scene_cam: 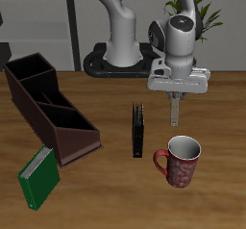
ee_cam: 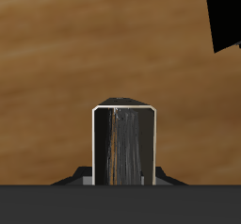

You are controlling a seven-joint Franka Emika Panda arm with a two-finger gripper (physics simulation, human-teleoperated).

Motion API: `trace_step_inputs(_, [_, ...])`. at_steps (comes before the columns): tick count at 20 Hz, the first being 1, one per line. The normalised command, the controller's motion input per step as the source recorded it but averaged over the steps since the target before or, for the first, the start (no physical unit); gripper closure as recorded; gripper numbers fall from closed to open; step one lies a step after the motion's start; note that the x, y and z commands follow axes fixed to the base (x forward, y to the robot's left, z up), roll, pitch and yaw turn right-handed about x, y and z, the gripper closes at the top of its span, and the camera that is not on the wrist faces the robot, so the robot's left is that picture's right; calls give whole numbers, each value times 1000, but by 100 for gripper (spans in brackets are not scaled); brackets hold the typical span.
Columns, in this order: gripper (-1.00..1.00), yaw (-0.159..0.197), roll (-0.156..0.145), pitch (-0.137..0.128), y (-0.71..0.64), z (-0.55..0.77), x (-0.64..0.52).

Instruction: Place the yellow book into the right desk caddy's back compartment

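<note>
Hanging above the table, just behind the mug and higher than its rim, the gripper points straight down. Its fingers are drawn in narrow and pinch the yellow book. In the wrist view the book's greyish, streaked edge with a pale outline stands between the finger bases, well clear of the wood below. From outside, the book shows only as a thin pale strip under the hand, upright, and not touching the mug.

The mug is red with a pale inside and stands upright, its handle turned toward the black book. That book stands on its edge near the mug, apart from it, on the side where the handle points.

Beyond the black book, well apart from the mug, lies the right caddy, long and dark maroon, set at a slant across the table. Its back compartment, at the tall-walled end, is the part farthest from the mug and looks dark inside.

The green book rests tilted by the caddy's low end, about as near the table's front edge as the mug, and far from it.
</note>
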Motion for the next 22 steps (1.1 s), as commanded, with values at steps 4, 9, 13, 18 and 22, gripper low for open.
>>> trace_step_inputs(4, [100, 18, 26, -20, 3, 199, 14])
trace_step_inputs(9, [100, 54, 73, -75, 40, 459, -73])
trace_step_inputs(13, [100, 35, 57, -39, -93, 525, -25])
trace_step_inputs(18, [100, 101, 78, 10, -216, 456, 49])
trace_step_inputs(22, [100, 167, 37, 53, -340, 459, 145])
